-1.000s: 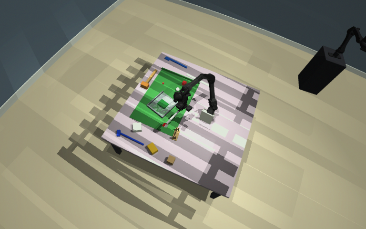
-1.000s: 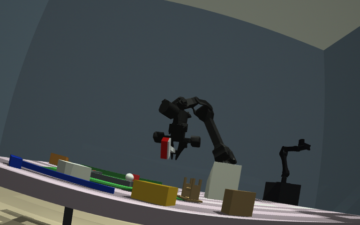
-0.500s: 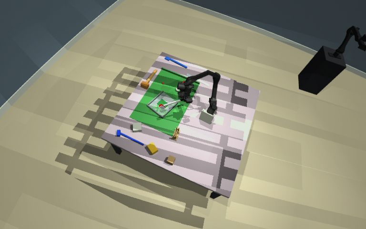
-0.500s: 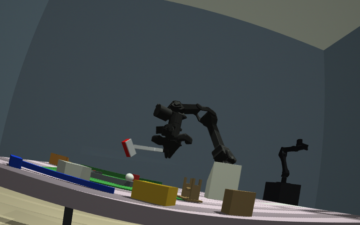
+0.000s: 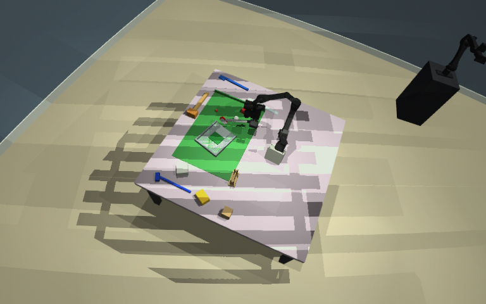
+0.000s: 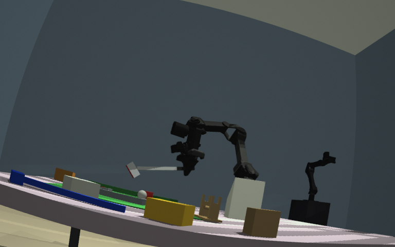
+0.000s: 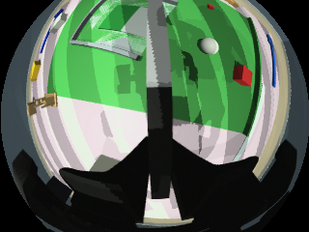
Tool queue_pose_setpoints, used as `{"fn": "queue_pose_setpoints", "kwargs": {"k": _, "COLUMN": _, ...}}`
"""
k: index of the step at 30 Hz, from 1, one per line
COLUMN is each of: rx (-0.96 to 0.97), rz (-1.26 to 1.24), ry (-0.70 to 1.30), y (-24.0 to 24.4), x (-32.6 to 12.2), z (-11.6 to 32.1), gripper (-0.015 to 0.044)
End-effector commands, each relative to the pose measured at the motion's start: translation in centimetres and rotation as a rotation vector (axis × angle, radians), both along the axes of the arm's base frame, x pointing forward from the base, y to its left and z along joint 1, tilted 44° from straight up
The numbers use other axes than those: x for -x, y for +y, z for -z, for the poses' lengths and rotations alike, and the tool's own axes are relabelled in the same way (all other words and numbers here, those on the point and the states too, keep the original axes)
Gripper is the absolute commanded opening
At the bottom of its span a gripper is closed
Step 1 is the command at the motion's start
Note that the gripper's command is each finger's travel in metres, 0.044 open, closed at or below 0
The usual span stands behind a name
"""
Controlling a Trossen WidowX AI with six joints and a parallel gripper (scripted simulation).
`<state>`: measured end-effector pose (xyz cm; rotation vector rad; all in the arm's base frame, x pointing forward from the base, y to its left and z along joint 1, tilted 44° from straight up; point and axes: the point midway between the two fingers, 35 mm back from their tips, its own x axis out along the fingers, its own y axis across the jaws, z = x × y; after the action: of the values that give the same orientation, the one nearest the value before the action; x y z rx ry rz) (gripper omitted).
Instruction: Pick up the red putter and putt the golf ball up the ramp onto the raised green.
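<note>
My gripper (image 6: pixel 189 170) (image 7: pixel 156 139) is shut on the dark grip of the red putter (image 5: pixel 222 119) (image 6: pixel 132 170) (image 7: pixel 158 58). The putter is held in the air with its pale shaft roughly level, the red and white head out over the green mat. The white golf ball (image 5: pixel 236 118) (image 6: pixel 142 194) (image 7: pixel 209 45) rests on the mat, right of the shaft in the wrist view. The grey-edged ramp (image 5: pixel 205 147) (image 7: pixel 106 50) surrounds the darker raised green (image 5: pixel 216 137) (image 7: pixel 118 16), left of the shaft in the wrist view. The putter head is outside the wrist view.
A red block (image 5: pixel 243 110) (image 7: pixel 242 75) is near the ball. A dark green rail (image 5: pixel 227 95) edges the mat. A wooden stand (image 5: pixel 233 178) (image 6: pixel 210 207), yellow block (image 5: pixel 202 196), tan block (image 5: pixel 226 212), white block (image 5: pixel 181 170), orange mallet (image 5: pixel 192 113) and blue tools (image 5: pixel 174 184) (image 5: pixel 234 83) surround it.
</note>
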<state>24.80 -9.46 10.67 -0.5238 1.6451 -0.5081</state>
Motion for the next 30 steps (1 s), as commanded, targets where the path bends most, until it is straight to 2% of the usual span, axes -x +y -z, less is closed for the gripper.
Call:
{"fn": "queue_pose_setpoints", "kwargs": {"k": 1, "rx": 0.048, "rz": 0.121, "ry": -0.078, "y": -1.6, "x": 1.6, "z": -1.8, "gripper": 0.0}}
{"fn": "queue_pose_setpoints", "kwargs": {"k": 12, "rx": 0.165, "rz": 0.394, "ry": -0.26, "y": -4.7, "x": 5.9, "z": -5.6, "gripper": 0.0}}
{"fn": "queue_pose_setpoints", "kwargs": {"k": 30, "rx": 0.167, "rz": 0.394, "ry": -0.261, "y": -7.4, "x": 6.6, "z": -2.7, "gripper": 0.0}}
